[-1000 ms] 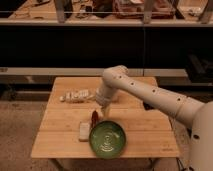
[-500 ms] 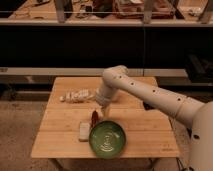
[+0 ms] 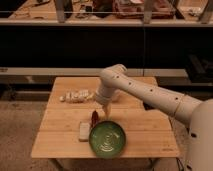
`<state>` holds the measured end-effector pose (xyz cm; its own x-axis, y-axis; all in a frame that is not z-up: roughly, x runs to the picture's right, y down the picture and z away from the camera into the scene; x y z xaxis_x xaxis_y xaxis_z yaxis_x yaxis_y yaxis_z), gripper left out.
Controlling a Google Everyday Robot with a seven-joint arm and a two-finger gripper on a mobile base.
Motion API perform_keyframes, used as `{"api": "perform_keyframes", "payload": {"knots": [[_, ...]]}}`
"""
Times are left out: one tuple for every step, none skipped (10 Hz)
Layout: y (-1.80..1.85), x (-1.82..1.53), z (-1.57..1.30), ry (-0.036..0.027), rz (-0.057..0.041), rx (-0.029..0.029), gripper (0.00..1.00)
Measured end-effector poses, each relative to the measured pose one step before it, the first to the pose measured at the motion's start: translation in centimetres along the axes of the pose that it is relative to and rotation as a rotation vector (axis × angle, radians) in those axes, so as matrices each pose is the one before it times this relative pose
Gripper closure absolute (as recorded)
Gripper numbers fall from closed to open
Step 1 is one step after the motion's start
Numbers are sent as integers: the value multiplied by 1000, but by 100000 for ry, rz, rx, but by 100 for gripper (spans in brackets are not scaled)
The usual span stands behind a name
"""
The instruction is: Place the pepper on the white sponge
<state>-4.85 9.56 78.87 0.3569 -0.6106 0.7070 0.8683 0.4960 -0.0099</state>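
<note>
The dark red pepper (image 3: pixel 94 117) sits on the wooden table (image 3: pixel 60 140), just right of and behind the white sponge (image 3: pixel 84 131) and left of the green bowl (image 3: pixel 107 139). The sponge is a small off-white block lying flat near the bowl's left rim. My gripper (image 3: pixel 103 109) hangs from the white arm just right of and well above the pepper. It does not touch the pepper.
A long white lumpy object (image 3: pixel 76 96) lies at the table's back left. A pale cup (image 3: pixel 115 97) is partly hidden behind the arm. A dark counter with shelves runs behind the table.
</note>
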Motion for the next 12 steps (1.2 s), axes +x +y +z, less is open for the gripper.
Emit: {"api": "perform_keyframes", "payload": {"knots": [[-306,371,-81,1512,-6769,18,20],[-382,389,-103,1118,-7380,454,20],[-198,200,-59,608,-3765,132,20],[-149,76,2,230,-2008,101,20],[17,14,-8,38,-58,-14,20],[180,75,127,117,-87,-642,20],[107,-48,634,-334,-770,-1583,20],[-114,-84,1143,-188,-1291,-2728,20],[-191,-45,963,45,-1299,-2323,20],[-55,90,729,381,-901,-1580,20],[-249,115,789,511,-1326,-1109,20],[-298,39,885,293,-1457,-822,20]]}}
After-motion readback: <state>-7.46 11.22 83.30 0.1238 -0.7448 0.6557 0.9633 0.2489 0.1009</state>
